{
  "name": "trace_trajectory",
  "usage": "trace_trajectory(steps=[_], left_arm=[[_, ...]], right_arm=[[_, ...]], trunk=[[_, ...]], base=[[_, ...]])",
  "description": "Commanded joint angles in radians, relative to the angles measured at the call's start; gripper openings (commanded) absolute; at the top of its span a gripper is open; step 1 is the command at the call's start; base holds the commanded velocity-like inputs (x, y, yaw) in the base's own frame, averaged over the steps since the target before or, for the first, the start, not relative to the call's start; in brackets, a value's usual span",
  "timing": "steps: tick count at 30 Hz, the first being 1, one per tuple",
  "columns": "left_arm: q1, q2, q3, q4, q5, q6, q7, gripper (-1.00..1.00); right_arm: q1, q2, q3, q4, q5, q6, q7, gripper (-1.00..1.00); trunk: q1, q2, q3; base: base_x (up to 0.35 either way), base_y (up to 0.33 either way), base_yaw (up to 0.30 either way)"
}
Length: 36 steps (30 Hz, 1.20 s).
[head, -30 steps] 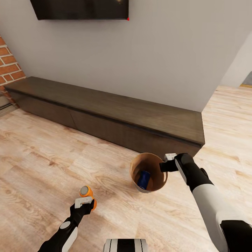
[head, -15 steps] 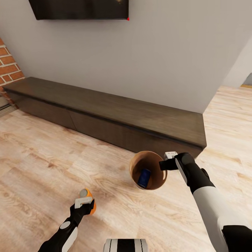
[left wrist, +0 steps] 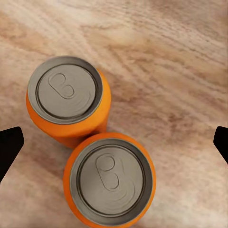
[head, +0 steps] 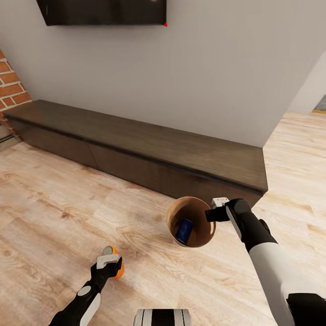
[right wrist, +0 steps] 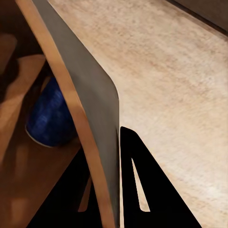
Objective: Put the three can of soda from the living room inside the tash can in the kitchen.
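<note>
Two orange cans of soda with grey tops stand touching on the wood floor, one (left wrist: 69,97) beside the other (left wrist: 111,178). My left gripper (left wrist: 114,142) hangs right above them, open, its black fingertips (left wrist: 7,147) wide apart at either side. From the head camera my left gripper (head: 108,262) covers most of a can (head: 118,270). The tash can (head: 190,222), brown inside, hangs tilted just above the floor. My right gripper (head: 216,210) is shut on its rim (right wrist: 90,109). A blue cylindrical thing (head: 184,231) lies inside it.
A long low dark-wood bench (head: 136,145) runs along the grey wall behind the bin. A black wall screen (head: 104,11) hangs above it and a brick wall (head: 11,90) stands at the far left. Light wood floor (head: 54,203) spreads around both arms.
My left gripper has come further over the cans, hiding more of them. The bin in my right gripper has shifted slightly up and left. The view has shifted a little.
</note>
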Motion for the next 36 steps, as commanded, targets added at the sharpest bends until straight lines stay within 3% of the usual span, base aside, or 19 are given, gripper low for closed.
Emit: trace_trajectory(steps=[1,10,29,36], left_arm=[[0.000,0.000,0.000,0.000,0.000,0.000,0.000,1.00],[0.000,0.000,0.000,0.007,0.001,0.004,0.000,1.00],[0.000,-0.001,0.000,0.004,0.000,0.003,0.002,1.00],[0.000,-0.001,0.000,0.008,0.000,0.003,0.002,1.00]], right_arm=[[0.000,0.000,-0.001,0.000,-0.021,0.003,0.006,-1.00],[0.000,0.001,-0.001,0.000,-0.020,0.004,0.006,-1.00],[0.000,0.001,-0.001,-0.003,-0.024,0.001,0.007,-1.00],[0.000,0.001,0.000,-0.003,-0.025,0.000,0.007,-1.00]], trunk=[[0.000,0.000,0.000],[0.004,-0.002,-0.035],[0.004,-0.002,-0.035],[0.006,-0.003,-0.054]], base=[[0.000,0.000,0.000],[0.000,0.000,0.000],[0.000,0.000,0.000],[0.000,0.000,0.000]])
